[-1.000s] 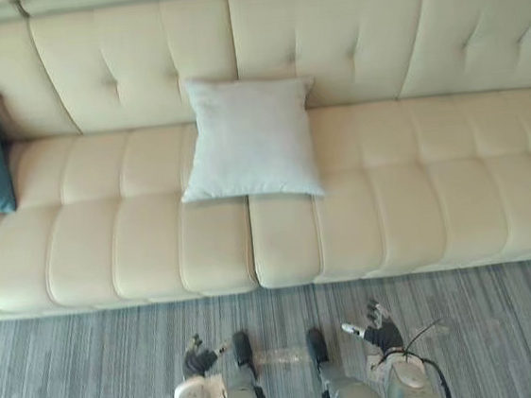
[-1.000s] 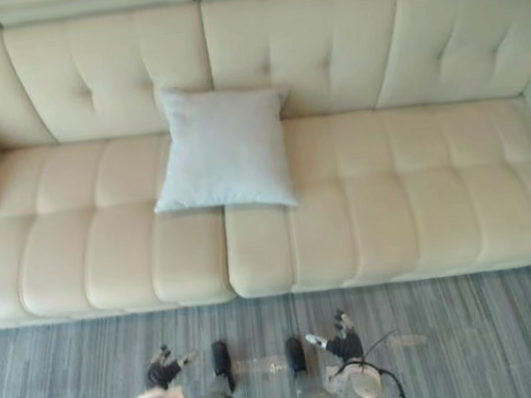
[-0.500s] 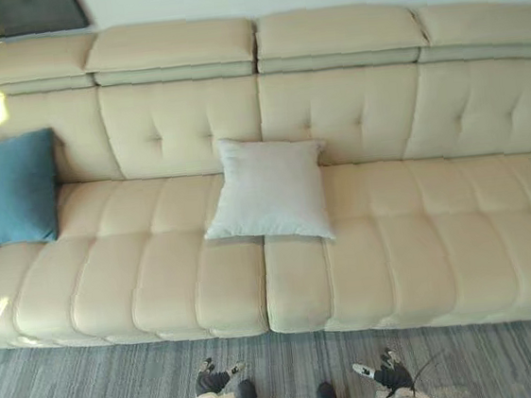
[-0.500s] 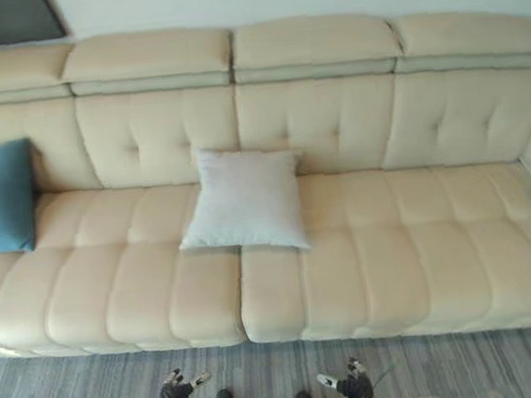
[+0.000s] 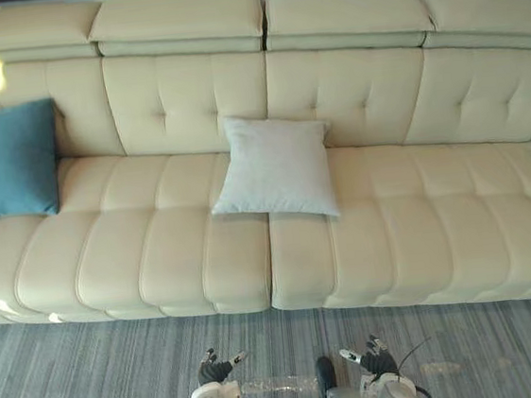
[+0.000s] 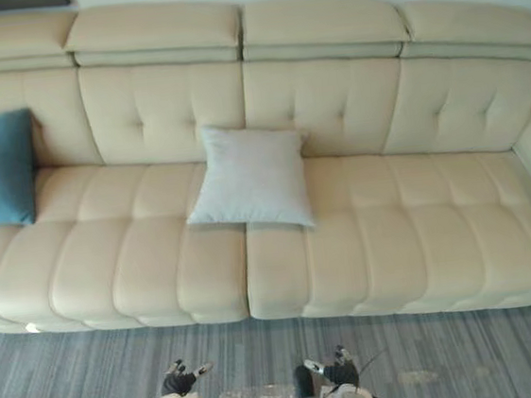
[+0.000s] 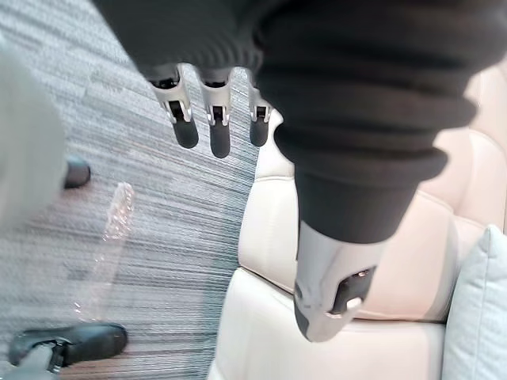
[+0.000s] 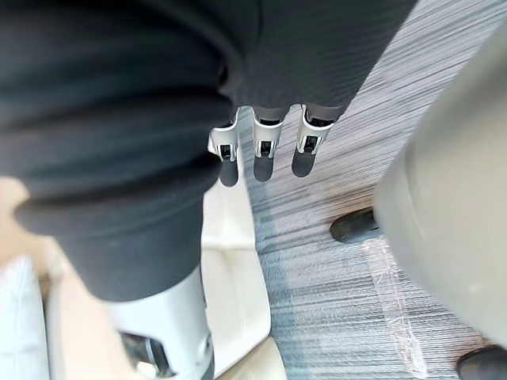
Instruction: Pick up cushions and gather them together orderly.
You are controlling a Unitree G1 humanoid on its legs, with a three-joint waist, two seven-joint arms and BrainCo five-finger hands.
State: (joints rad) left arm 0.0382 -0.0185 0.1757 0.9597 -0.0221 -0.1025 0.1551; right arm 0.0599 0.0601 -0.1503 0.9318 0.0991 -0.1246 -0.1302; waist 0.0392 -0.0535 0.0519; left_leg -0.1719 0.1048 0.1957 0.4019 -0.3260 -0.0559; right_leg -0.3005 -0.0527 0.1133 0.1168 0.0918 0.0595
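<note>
**Cream sofa, two cushions apart, both hands empty**

Cream leather covers the long sofa (image 5: 393, 233), which stands on a grey striped carpet (image 5: 94, 379) and spans the whole width of the head views. A white cushion (image 5: 276, 165) sits near the middle of the seat. Its top edge leans on the tufted backrest and its lower edge lies across the seam between two seat sections. A blue cushion (image 5: 5, 160) stands upright at the robot's left end of the sofa, propped against the backrest. The two cushions are well apart, with bare seat between them.

The left hand (image 5: 217, 368) and the right hand (image 5: 366, 358) hang low over the carpet in front of the sofa, clear of its front edge and of both cushions. In the left wrist view the fingers (image 7: 215, 119) point out straight over the carpet with nothing between them and the thumb. The right wrist view shows the same: straight, relaxed fingers (image 8: 264, 150) and no load. An edge of the white cushion also shows past each hand in the wrist views.
</note>
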